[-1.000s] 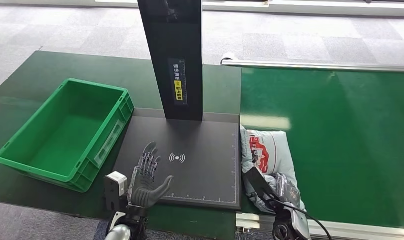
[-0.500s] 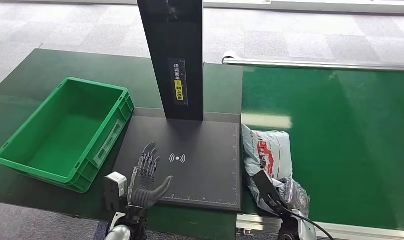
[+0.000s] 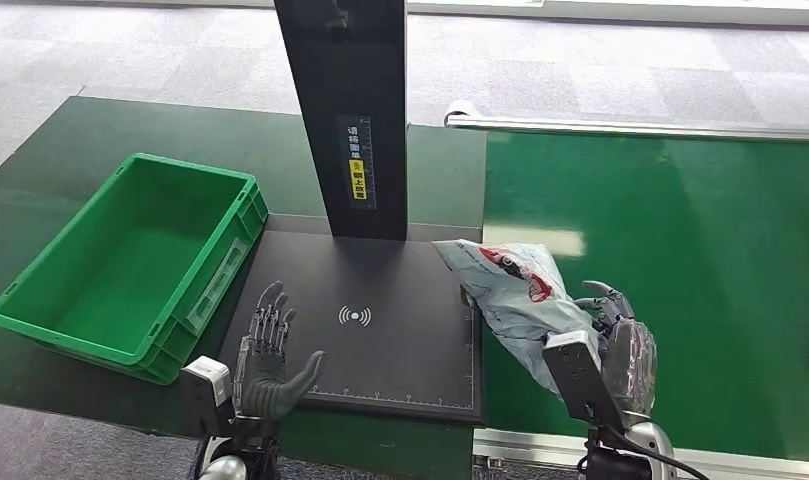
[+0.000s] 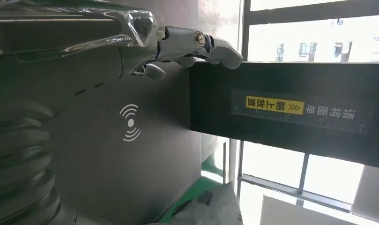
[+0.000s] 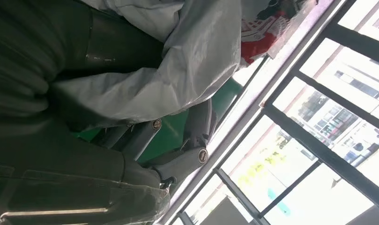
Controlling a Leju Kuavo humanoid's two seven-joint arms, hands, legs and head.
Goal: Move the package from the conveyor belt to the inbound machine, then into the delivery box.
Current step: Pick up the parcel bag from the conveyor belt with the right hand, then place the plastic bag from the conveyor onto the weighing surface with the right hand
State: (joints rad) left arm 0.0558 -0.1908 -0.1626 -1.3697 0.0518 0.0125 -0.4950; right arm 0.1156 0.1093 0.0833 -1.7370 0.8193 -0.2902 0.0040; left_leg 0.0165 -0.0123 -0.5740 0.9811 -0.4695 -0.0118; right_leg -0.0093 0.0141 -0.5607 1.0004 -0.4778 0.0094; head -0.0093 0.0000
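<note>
Low in the frame, the right hand point(image 3: 608, 335) grips the grey package point(image 3: 515, 290), lifted off the conveyor belt point(image 3: 680, 230); the left hand point(image 3: 268, 358) waits spread, holding nothing. Step: transfer to the inbound machine's scanning pad point(image 3: 390, 300), at centre. Next likely needs a leftward carry, then the green delivery box point(image 3: 50, 310), far left.

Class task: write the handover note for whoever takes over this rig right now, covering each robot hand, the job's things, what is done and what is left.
Right robot hand: holds the package, lifted off the conveyor belt, its far end over the edge of the inbound machine's scan pad.
Left robot hand: open, empty, at the pad's near-left corner.
Green delivery box: empty.
Done: pickup.
Left: set package on pad, then into box.
</note>
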